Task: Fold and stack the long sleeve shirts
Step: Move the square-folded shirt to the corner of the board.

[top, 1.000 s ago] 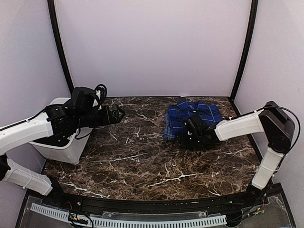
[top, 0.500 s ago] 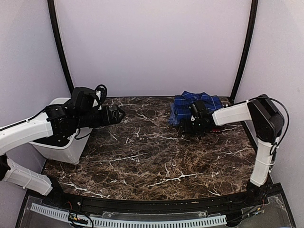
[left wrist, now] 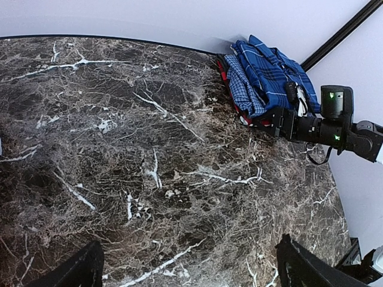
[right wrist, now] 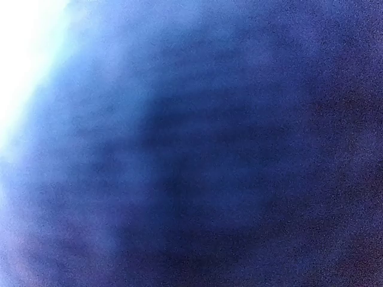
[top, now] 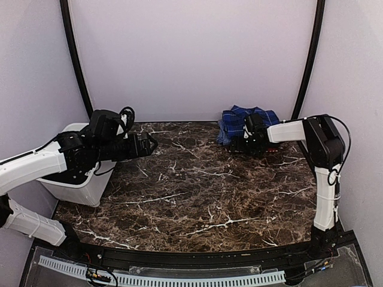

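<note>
**Stack position.** Take 12 o'clock as the back wall in the overhead view. The long sleeve shirts (top: 245, 119) sit as one folded pile at about 1 o'clock on the table (top: 191, 197), tight in the rear right corner. The deep-blue plaid shirt (left wrist: 272, 72) is on top, the lighter blue fine-check shirt (left wrist: 242, 84) shows along the pile's side, and the red shirt (left wrist: 250, 121) appears only as a thin edge at the bottom. Judge this corner to be the parking spot: it leaves the middle of the marble free as a folding area.

**Right arm.** The right gripper (top: 242, 142) is butted against the pile's near edge. Its jaws are spread wide, and no cloth can be seen pinched between them. The right wrist view is a blue blur, which fits a lens lying close against fabric. Treat this contact as a push or a steadying touch, not a grasp.

**Left arm.** The left gripper (top: 149, 143) hovers at about 10 o'clock, just beside the white bin (top: 78, 185) at 9 o'clock. Its fingers (left wrist: 84, 272) are fully parted and empty. The arm is well apart from the pile, so you may read its pose as standby that avoids crossing the right arm's path.
</note>
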{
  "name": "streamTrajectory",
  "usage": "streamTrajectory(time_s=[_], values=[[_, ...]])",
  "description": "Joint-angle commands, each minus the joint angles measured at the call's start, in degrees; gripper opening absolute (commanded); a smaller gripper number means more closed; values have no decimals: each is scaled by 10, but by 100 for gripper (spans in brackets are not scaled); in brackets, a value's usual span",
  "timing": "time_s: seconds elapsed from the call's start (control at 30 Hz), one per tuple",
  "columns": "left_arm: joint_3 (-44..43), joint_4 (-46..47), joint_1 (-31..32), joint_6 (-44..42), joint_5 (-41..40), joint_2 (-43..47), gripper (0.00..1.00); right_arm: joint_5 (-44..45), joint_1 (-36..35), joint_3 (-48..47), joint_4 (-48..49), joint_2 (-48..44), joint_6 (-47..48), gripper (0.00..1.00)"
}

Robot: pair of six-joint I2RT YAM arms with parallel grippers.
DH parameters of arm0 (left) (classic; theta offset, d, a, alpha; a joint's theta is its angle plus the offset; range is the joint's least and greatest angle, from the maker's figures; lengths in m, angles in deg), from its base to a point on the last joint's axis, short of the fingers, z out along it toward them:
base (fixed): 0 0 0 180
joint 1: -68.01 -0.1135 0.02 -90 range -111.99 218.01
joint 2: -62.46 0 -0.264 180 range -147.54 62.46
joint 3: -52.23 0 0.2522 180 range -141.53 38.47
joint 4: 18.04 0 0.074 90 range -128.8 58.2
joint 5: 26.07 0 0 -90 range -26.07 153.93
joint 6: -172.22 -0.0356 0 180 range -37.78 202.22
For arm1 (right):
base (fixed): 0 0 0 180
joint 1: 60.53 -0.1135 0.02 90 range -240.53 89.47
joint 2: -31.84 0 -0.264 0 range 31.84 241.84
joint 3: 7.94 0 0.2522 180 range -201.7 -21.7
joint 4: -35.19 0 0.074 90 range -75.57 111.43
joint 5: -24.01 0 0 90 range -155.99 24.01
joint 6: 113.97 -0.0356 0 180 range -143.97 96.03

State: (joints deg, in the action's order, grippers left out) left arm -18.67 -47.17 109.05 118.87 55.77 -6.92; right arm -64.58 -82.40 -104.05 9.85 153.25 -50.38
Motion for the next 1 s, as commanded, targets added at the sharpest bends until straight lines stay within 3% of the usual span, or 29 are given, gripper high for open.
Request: streamTrajectory(time_s=[0.0, 0.3, 0.97], values=[[-3, -13, -3, 7, 5, 7, 99, -33, 19, -29, -26, 43, 19, 99], [-2, -4, -3, 14, 15, -2, 99, -38, 19, -85, -44, 74, 18, 99], [-19, 11, -5, -5, 28, -21, 99, -36, -2, 88, -11, -140, -5, 99]])
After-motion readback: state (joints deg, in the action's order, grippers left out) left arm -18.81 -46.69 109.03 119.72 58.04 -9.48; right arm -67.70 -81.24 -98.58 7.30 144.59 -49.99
